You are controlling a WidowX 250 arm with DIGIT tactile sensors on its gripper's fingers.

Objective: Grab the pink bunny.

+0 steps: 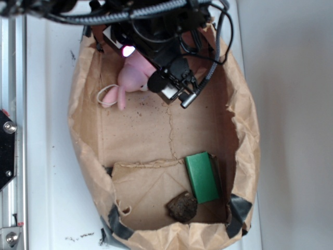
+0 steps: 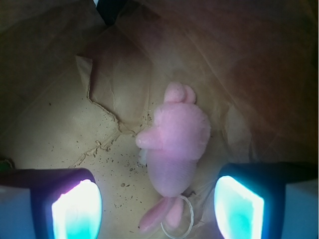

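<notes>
Black hand [image 2: 158,204] spread wide above bag floor, 2 glowing fingertips [image 2: 76,209] flanking pink bunny [image 2: 174,144] without touching. Bunny lying flat at arm end of brown paper bag [image 1: 83,125], ears and white loop tag [image 2: 185,225] toward hand. At opposite end: green block [image 1: 202,177], dark brown chunk [image 1: 181,207] just beside. White table [image 1: 47,130] underneath.

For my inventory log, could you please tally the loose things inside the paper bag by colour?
Pink: 1, the pink bunny
Green: 1, the green block
Dark brown: 1, the lumpy chunk
Total: 3, all lying in the brown paper bag
</notes>
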